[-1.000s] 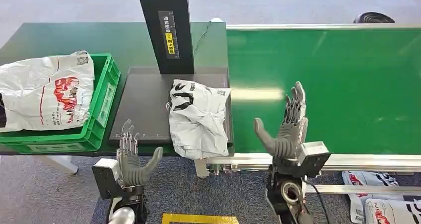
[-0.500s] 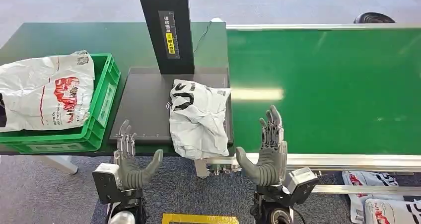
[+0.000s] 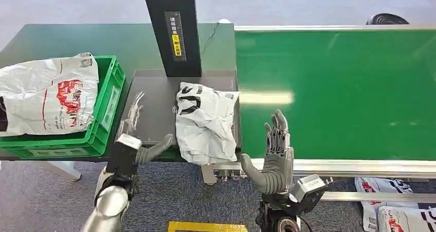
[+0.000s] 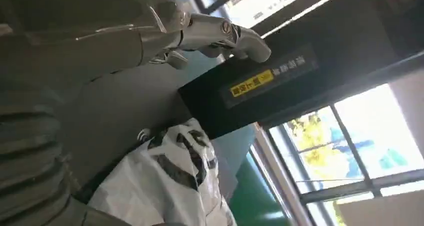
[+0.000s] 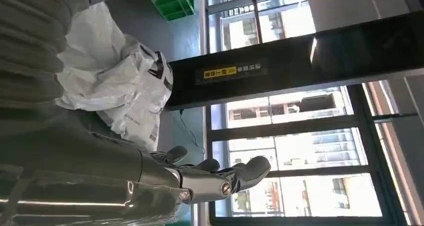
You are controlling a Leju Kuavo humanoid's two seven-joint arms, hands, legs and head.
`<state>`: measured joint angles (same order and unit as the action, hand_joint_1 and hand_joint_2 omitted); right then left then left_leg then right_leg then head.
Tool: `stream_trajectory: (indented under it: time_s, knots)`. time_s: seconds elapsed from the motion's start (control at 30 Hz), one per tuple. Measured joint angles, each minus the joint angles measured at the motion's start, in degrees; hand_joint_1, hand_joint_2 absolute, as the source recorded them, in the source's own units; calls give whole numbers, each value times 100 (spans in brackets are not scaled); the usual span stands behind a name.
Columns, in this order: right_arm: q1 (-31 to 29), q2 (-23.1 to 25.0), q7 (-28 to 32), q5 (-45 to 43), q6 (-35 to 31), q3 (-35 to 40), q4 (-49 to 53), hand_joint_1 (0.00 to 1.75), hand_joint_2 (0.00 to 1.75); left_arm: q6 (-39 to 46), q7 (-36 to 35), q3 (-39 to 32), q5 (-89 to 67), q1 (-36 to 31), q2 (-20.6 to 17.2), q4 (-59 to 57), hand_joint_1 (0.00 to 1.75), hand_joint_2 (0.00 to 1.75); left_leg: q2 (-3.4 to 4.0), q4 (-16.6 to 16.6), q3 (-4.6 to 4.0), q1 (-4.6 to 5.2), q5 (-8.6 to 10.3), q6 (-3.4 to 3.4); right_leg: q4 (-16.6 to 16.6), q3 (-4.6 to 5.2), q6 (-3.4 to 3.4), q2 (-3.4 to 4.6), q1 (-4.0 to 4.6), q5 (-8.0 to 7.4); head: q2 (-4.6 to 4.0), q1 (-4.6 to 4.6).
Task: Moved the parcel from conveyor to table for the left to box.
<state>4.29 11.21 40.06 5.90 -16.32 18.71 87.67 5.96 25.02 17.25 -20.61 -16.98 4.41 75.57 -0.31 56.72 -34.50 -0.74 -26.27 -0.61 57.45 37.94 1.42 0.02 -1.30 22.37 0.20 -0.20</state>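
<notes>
The left robot hand [image 3: 134, 134] is over the near edge of the dark pad [image 3: 154, 108], fingers spread and holding nothing; its thumb points toward the parcel [image 3: 204, 123], which lies just beside it on the pad's far side. The right robot hand [image 3: 272, 157] is open too — fingers upright, palm turned to the parcel, at the near rail of the conveyor [image 3: 334, 88]. The parcel rests on the bench, its corner hanging over the front edge. So the transfer looks done, and the boxing step falls to the left hand: it needs to close on the parcel and carry it to the green crate [image 3: 105, 113] on its outer side — already holding a bag [image 3: 49, 95].
</notes>
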Motion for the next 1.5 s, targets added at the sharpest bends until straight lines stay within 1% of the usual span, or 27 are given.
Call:
stream_trajectory:
  time_s: [0.1, 0.17, 0.23, 0.37, 0.5, 0.6, 0.73, 0.9, 1.0, 1.2, 1.3, 1.37, 1.4, 1.5]
  knots:
    - [3, 0, 0, -37, -114, 13, 4, 0, 175, -120, 123, 18, -153, -837, -273, -556, 0, 175, 2, 1, 1, 0, 10, 2, 0, 3, -7, 0, 1, -10, 0, -2]
    - [-4, -2, 0, -72, -177, 50, 65, 0, 175, -336, 236, 203, -382, -1618, -454, -1073, 0, 175, -1, 2, -4, 0, 17, 1, 0, 4, -4, -3, 1, -16, 0, -2]
    - [-13, -4, 0, -88, -221, 87, 144, 0, 175, -602, 183, 458, -522, -2345, -557, -1508, 0, 175, 0, 2, -5, 1, 18, 1, 1, 3, -4, -1, 0, -21, 0, -2]
    - [-17, -20, 2, -66, -302, 140, 308, 0, 175, -1262, -133, 970, -705, -3575, -605, -2282, 0, 175, 7, 3, -3, 3, 18, 1, 1, 4, -3, 0, -2, -25, 0, 0]
    - [-34, -55, 2, -81, -335, 166, 534, 0, 175, -1847, -374, 1524, -997, -4466, -587, -3062, 0, 175, 9, 4, -6, 3, 17, 1, 1, 10, -3, 2, -1, -25, 0, 0]
    - [-40, -74, 2, -79, -267, 168, 647, 0, 175, -2117, -476, 1935, -1178, -4930, -501, -3637, 0, 175, 10, 3, -6, 2, 17, 1, 1, 10, -3, 3, -1, -24, 0, 0]
    - [-92, -76, 2, -86, -149, 168, 684, 0, 175, -2459, -553, 2337, -1294, -5312, -343, -4216, 0, 175, 11, 3, -5, 2, 17, 1, 1, 9, -3, 3, -1, -24, 0, 0]
    - [-160, -74, 0, -68, -46, 168, 682, 0, 175, -3023, -688, 2658, -1289, -5549, -85, -4789, 0, 175, 10, 3, -6, 3, 18, 1, 1, 7, -3, 3, -1, -25, 0, 0]
    - [-221, -68, 0, -180, 120, 162, 660, 0, 175, -3701, -577, 2793, -1160, -5615, 29, -5049, 0, 175, 10, 3, -7, 2, 18, 1, 1, 7, -3, 3, -2, -25, 0, 0]
    - [-224, -68, 0, -186, 128, 162, 656, 0, 175, -3723, -566, 2800, -1156, -5615, 35, -5059, 0, 175, 10, 3, -7, 2, 17, 1, 1, 7, -3, 3, -2, -25, 0, 0]
    - [-277, -66, 0, -245, 194, 147, 610, 0, 175, -3857, -437, 2920, -1093, -5614, 77, -5206, 0, 175, 10, 3, -7, 2, 17, 1, 2, 8, -3, 3, -1, -25, 0, 0]
    - [-309, -63, 0, -278, 275, 123, 544, 0, 175, -3783, -428, 2997, -970, -5592, 99, -5376, 0, 175, 10, 2, -7, 2, 17, 1, 2, 7, -3, 3, -1, -24, 0, 0]
    - [-346, -44, 0, -265, 308, 112, 492, 0, 175, -3553, -470, 3021, -859, -5472, 108, -5497, 0, 175, 10, 2, -8, 2, 18, 1, 2, 7, -3, 3, -1, -24, 0, 0]
    - [-386, -20, 0, -260, 312, 92, 422, 0, 175, -3302, -518, 3016, -767, -5303, 105, -5597, 0, 175, 8, 2, -9, 2, 18, 1, 2, 7, -3, 3, -1, -24, 0, 0]
